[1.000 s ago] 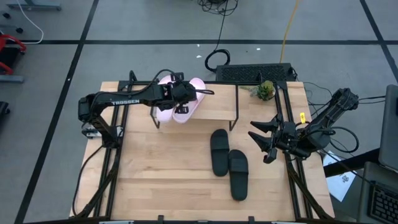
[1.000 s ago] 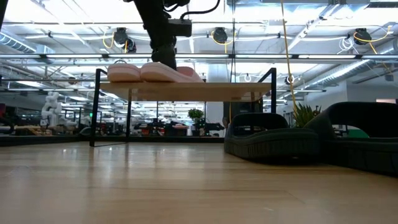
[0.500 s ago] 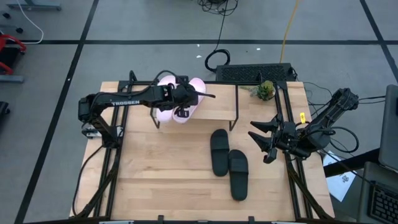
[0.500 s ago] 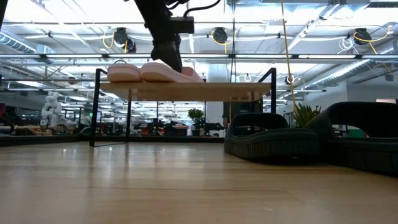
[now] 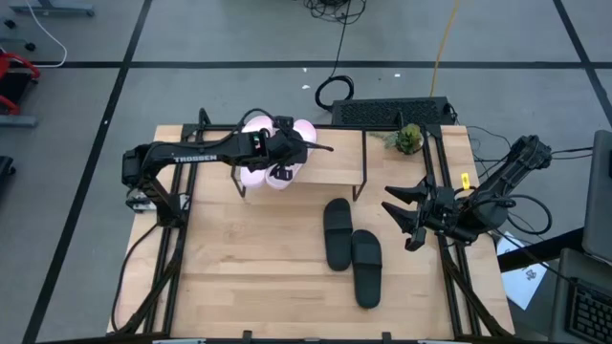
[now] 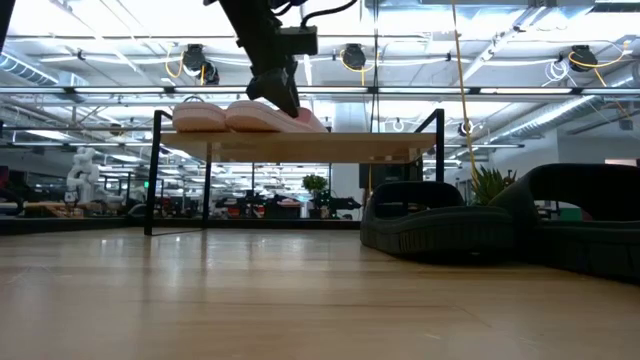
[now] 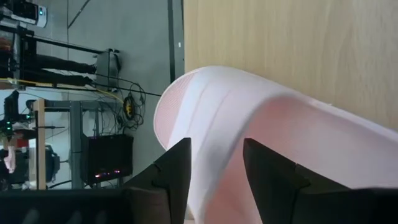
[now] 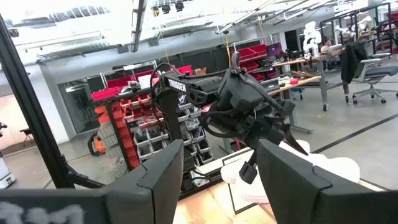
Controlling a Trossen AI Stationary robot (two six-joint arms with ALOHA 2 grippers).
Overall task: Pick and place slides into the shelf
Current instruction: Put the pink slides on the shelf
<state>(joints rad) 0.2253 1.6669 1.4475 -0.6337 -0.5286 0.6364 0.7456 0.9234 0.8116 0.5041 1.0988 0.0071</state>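
Start at the upper left of the high view: your left end effector [image 5: 284, 156] sits over the pink slides [image 5: 304, 131] at the left end of the shelf [image 5: 335, 164]. In the low view it has tipped and drifted a little to the right over the last second, while both pink slides [image 6: 262, 116] have stayed flat, side by side, on the board [image 6: 330, 146]. The left wrist view shows the end effector [image 7: 214, 152] partly spread, with a pink strap just beyond the gap. Because the slide did not follow the arm, that slide reads as placed and let go, with the arm still low over it. That leaves the pink pair not quite done, one slide still crooked, and half the task left. Moving right, the rest of the shelf top is bare. Just below it, in the middle of the table [image 5: 249, 277], the two black slides [image 5: 337, 232] lie touching, one staggered lower right of the other. At the right edge, your right end effector [image 5: 394, 216] waits part open and empty, near the black pair but apart from it. It looks best placed for the next pick.
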